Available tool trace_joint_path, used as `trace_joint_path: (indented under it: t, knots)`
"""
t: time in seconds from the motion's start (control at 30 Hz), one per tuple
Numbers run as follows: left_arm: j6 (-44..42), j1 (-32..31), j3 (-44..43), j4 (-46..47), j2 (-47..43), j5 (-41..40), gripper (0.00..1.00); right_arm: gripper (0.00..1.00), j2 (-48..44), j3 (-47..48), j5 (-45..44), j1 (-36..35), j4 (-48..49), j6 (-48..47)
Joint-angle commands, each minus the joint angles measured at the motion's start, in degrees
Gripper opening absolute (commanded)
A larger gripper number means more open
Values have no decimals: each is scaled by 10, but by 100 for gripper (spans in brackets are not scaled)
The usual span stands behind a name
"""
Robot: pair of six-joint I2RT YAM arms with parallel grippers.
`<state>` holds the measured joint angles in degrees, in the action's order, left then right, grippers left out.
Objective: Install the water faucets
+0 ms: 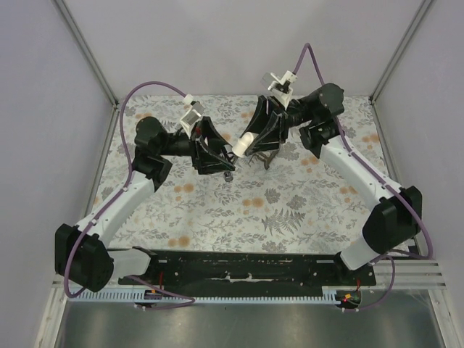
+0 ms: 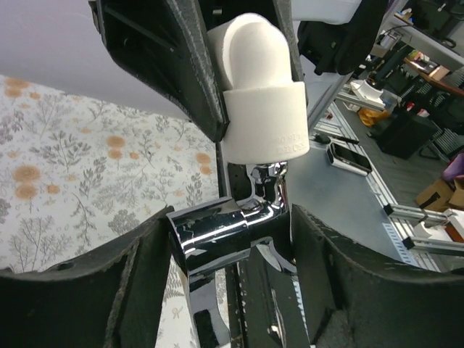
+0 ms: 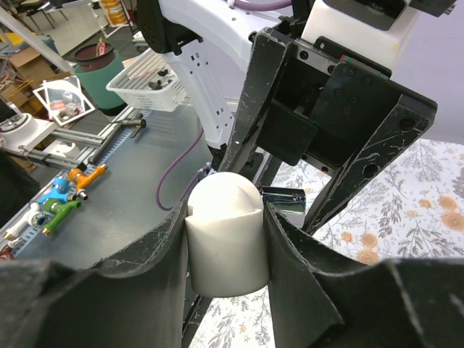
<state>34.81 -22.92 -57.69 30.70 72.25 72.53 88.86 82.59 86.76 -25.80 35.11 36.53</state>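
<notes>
Two-handed, from above: tip to tip over the far middle of the flower-patterned table (image 1: pixel 290 210), with the left gripper (image 1: pixel 226 168) in from the left and the right gripper (image 1: pixel 245 149) in from the right. Clenched in the right one, a white plastic elbow (image 1: pixel 241 147). Too small at this range to tell what sits in the left one.

From the left wrist: grasped crosswise between the left fingers (image 2: pixel 87 290), a shiny chrome faucet (image 2: pixel 217 243), its stubby body lying level. Straight up from it, a short threaded neck, meeting the open mouth of the elbow directly above. Cannot tell how far inside, if at all. Pressed against either side of the elbow, the dark fingers of the right gripper.

From the right wrist: seated snugly between the right fingers (image 3: pixel 304 275), the elbow again, rounded end towards the camera. Just behind it, a sliver of chrome, and behind that the black frame of the left gripper, facing this way. Off past the table edge, a grey bench (image 3: pixel 145 167) with a white basket (image 3: pixel 148 87) and a few small coloured fittings (image 3: pixel 61 199).
</notes>
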Motion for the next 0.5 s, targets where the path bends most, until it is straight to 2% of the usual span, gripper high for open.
trace_joint_path:
  t: [0.0,0.2,0.23,0.37,0.4,0.43,0.47]
  knots:
    - [26,-2,-1,12,5,25,63,0,27,21,47,-3,315,249]
    - [34,-6,-2,12,-10,-13,7,0,49,28,44,-5,351,316]
    - [19,-6,0,-6,-19,-28,2,0,53,28,40,-6,357,335]
    - [-144,-20,2,-172,-79,-150,2,0,80,22,21,-6,413,439]
    - [-159,-33,3,-212,-103,-179,2,0,90,23,18,-6,444,475]
    - [-237,-48,6,-244,-119,-259,2,0,101,25,17,-5,468,518]
    - [-271,-65,10,-264,-136,-310,2,0,115,30,15,-5,495,563]
